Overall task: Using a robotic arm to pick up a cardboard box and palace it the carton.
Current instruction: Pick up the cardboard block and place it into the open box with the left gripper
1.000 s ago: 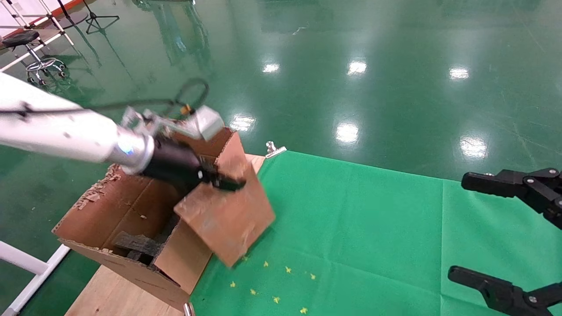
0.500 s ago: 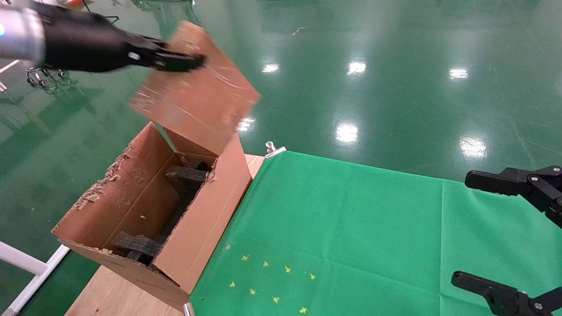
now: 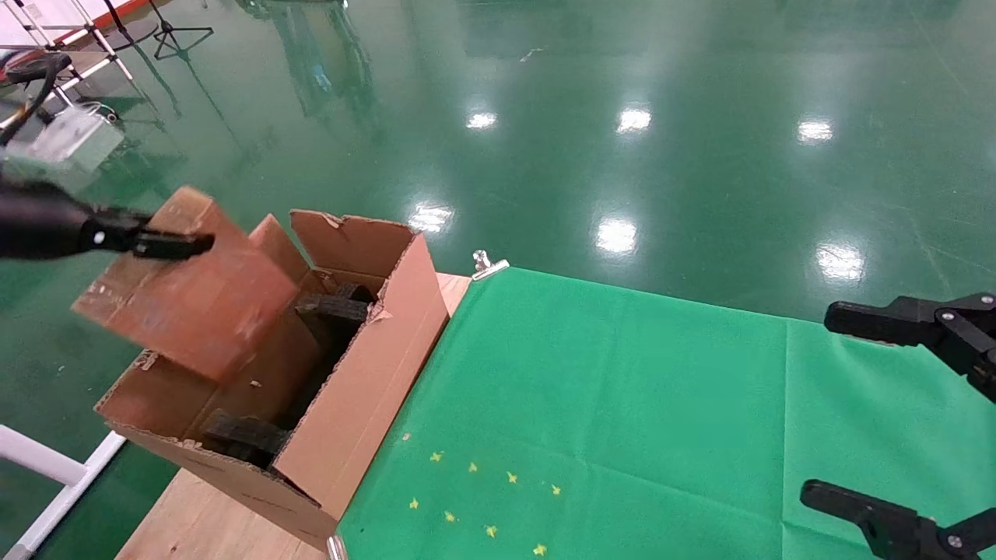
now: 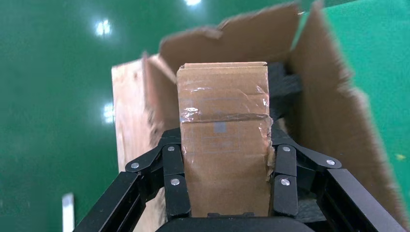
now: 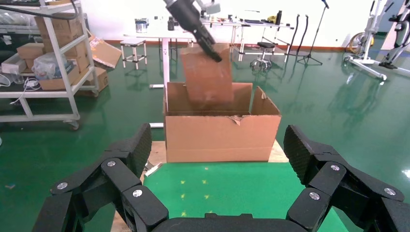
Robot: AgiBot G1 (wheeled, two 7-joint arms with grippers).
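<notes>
My left gripper (image 3: 167, 247) is shut on the small brown cardboard box (image 3: 187, 303) and holds it tilted in the air above the left wall of the carton (image 3: 366, 381). In the left wrist view the box (image 4: 222, 145) sits between both fingers (image 4: 175, 181), with the open carton (image 4: 333, 111) below. The carton has ragged flaps and black foam pieces (image 3: 331, 307) inside. The right wrist view shows the box's lower edge still in view above the carton's front wall (image 5: 222, 137). My right gripper (image 3: 856, 412) is open and empty over the table's right edge.
A green cloth (image 3: 622, 404) covers the wooden table (image 3: 202, 521), held by a metal clip (image 3: 486, 264). Small yellow star marks (image 3: 482, 498) lie on the cloth near the carton. A white rail (image 3: 47, 467) runs beside the table at the left.
My left gripper lifted the cardboard box from the carton's right side high into the air, then swung it left and down over the carton's left side. The right gripper stayed put.
</notes>
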